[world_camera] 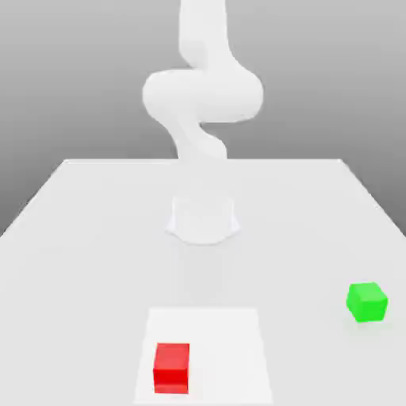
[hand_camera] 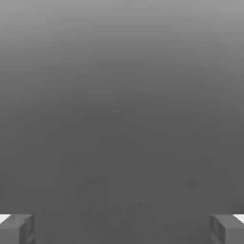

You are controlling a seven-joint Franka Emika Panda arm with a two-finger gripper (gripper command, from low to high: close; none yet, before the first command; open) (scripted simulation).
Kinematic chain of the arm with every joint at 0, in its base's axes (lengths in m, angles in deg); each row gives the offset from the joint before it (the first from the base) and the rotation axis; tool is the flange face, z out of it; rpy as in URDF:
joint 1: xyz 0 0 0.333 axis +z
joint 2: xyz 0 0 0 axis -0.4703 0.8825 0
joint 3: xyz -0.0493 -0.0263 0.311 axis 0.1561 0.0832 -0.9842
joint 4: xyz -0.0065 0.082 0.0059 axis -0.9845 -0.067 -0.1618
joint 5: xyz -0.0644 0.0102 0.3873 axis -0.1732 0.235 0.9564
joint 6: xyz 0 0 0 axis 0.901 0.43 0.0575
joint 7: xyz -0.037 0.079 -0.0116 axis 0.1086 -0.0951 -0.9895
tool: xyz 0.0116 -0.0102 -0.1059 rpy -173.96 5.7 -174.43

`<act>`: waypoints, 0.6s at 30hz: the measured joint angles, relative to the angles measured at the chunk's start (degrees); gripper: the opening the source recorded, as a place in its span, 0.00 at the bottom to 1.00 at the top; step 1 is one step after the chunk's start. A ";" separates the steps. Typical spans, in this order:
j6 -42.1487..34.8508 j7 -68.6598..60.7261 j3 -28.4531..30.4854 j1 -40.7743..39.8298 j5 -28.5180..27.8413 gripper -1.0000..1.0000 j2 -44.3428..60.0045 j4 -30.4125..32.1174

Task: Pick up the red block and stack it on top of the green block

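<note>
The gripper (hand_camera: 122, 228) stands wide open with nothing between its fingertips (hand_camera: 16, 228), each out at an opposite edge of the hand view over plain grey. Down on the bench (world_camera: 79, 238), the red block (world_camera: 172, 367) sits on a lighter square patch (world_camera: 230, 349) at the near edge. The green block (world_camera: 367, 302) rests well apart, toward the exterior view's right, and the white arm (world_camera: 202, 87) rises at the far side, clear of both.

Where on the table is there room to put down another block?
Lots of bare table: between the red block and green block, and all along the exterior view's left. It's tighter around the arm's base.
</note>
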 joint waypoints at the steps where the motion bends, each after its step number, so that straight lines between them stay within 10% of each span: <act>1: 0.93 -0.27 0.33 0.13 0.10 0.50 2.26 0.54; 18: 15.67 -5.21 3.70 0.11 2.28 0.50 37.75 9.01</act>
